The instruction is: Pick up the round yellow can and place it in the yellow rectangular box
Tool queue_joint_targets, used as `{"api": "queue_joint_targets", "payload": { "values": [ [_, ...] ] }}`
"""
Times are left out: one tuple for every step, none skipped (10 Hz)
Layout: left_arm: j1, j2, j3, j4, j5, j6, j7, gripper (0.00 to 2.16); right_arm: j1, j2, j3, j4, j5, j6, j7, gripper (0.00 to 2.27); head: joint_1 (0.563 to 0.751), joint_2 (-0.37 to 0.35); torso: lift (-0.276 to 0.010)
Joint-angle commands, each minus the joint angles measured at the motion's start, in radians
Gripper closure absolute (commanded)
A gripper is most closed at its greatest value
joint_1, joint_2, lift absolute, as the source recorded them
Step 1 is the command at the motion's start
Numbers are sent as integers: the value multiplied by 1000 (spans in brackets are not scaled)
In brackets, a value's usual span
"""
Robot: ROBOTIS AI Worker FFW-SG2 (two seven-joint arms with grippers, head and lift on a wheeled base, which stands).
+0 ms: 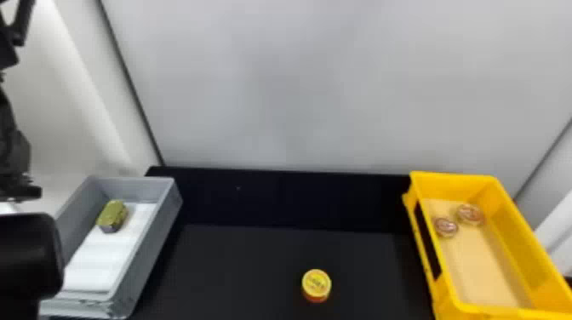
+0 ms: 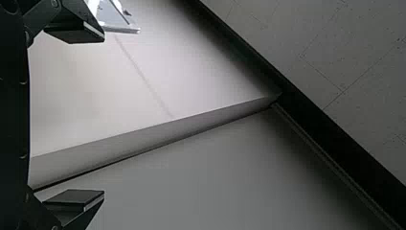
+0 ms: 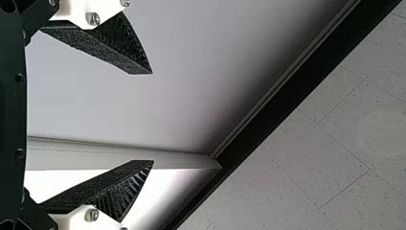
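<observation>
Left arm: black, running up the left edge of my head view, with a smooth, rounded housing [image 1: 30, 255] low down beside the gray box and jointed pieces above it, up to the left gripper [image 1: 18, 36] in the top corner.
Left fingers: on the left gripper [image 2: 104, 115], wide apart, blunt dark pads [image 2: 74, 33], nothing between them but pale wall [image 2: 191, 158].
Right gripper [image 3: 152, 117]: fingers parted and empty, wedge-shaped with rough, ribbed black faces [image 3: 127, 43] and white bolted brackets, set against wall and speckled ceiling tiles [image 3: 306, 163].
Round yellow can [image 1: 316, 283]: upright on the matte black table [image 1: 238, 272], between the two boxes, nearer the yellow one; flat yellow top, orange-red side.
Yellow rectangular box [image 1: 440, 293]: smooth molded walls, open top, at the right; two small round reddish tins [image 1: 470, 214] [image 1: 446, 227] lie inside toward the far end.
Gray box [image 1: 147, 255]: at the left, lined with white sheeting [image 1: 104, 259], a shiny olive-green tin with cut corners [image 1: 112, 215] in it.Left arm: black, it runs up the left edge of the head view, a smooth rounded housing [image 1: 30, 255] low down by the gray box and jointed pieces above, up to the left gripper [image 1: 18, 36] in the top corner.
Left fingers: on the left gripper [image 2: 104, 115] I see them wide apart, blunt and dark, with only pale wall [image 2: 191, 158] behind the gap.
Right gripper [image 3: 152, 117]: parted and empty, its black wedge-shaped fingers [image 3: 127, 43] rough and ribbed, against wall and speckled ceiling tiles [image 3: 306, 163].
Round yellow can [image 1: 316, 283]: upright on the dark table [image 1: 238, 272], between the two boxes, nearer the yellow one; flat yellow top, orange-red side.
Yellow rectangular box [image 1: 440, 293]: smooth-walled and open-topped, over at the right; a round reddish tin [image 1: 470, 214] lies inside toward the far end, with a smaller round tin [image 1: 446, 227] just beside it.
Gray box [image 1: 147, 255]: at the left, lined with white sheeting [image 1: 104, 259], holding a shiny olive-green tin [image 1: 112, 215] with cut corners.
</observation>
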Motion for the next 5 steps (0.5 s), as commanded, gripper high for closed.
{"api": "queue_joint_targets", "payload": {
  "values": [
    [0, 0, 2, 0, 0, 0, 0, 128, 0, -1, 0, 0, 0, 1, 0, 133, 663, 54, -10],
    [0, 0, 0, 0, 0, 0, -1, 128, 0, -1, 0, 0, 1, 1, 0, 134, 663, 54, -10],
    [0, 0, 0, 0, 0, 0, -1, 128, 0, -1, 0, 0, 1, 2, 0, 134, 663, 54, -10],
    [0, 0, 0, 0, 0, 0, -1, 128, 0, -1, 0, 0, 1, 4, 0, 134, 663, 54, -10],
    [0, 0, 0, 0, 0, 0, -1, 128, 2, -1, 0, 0, 1, 4, 0, 134, 663, 54, -10]
  ]
}}
